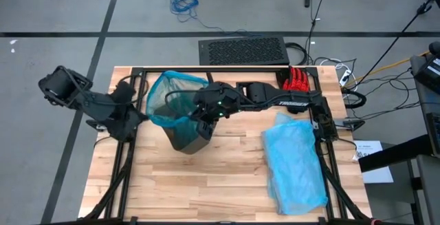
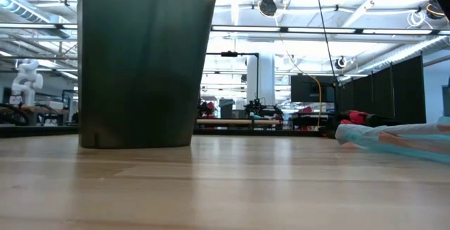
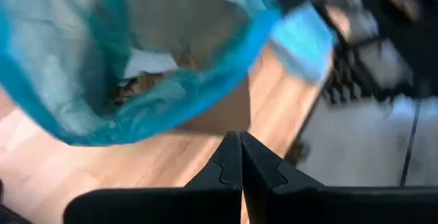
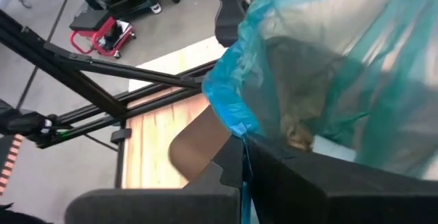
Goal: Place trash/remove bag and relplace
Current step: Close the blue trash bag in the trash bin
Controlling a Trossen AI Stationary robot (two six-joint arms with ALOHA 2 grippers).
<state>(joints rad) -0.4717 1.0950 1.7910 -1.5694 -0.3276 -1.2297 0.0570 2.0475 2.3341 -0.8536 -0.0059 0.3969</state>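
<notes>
High view: we have the bag (image 1: 170, 95) lifted part way out of the brown bin (image 1: 187, 140), mouth spread wide toward the left rear of the bench (image 1: 206, 184). Right gripper (image 1: 204, 118) sits at the bag's rim over the bin; left gripper (image 1: 141, 118) is at the bag's left edge. Paler blue bag (image 1: 295, 163) lies flat on the right side, red glove (image 1: 298, 80) at the rear right.

Low view: bin (image 2: 140, 68) stands upright on the bench, teal plastic just showing at its top. No gripper visible here.

Left wrist view: left jaws (image 3: 239, 162) fully closed, tips together; bag rim (image 3: 226, 53) sits ahead of them and we see no plastic clearly pinched. Brown trash (image 3: 140, 87) sits down in the bag.

Right wrist view: right jaws (image 4: 243, 166) closed on the bag's blue rim (image 4: 229, 111); trash (image 4: 298, 138) visible through the plastic.

Our read: we're in the bag-removal step, trash already in. Next move needs the left to get a real hold on the rim, then both lift straight up so the bag clears the bin without tipping it or spilling.
</notes>
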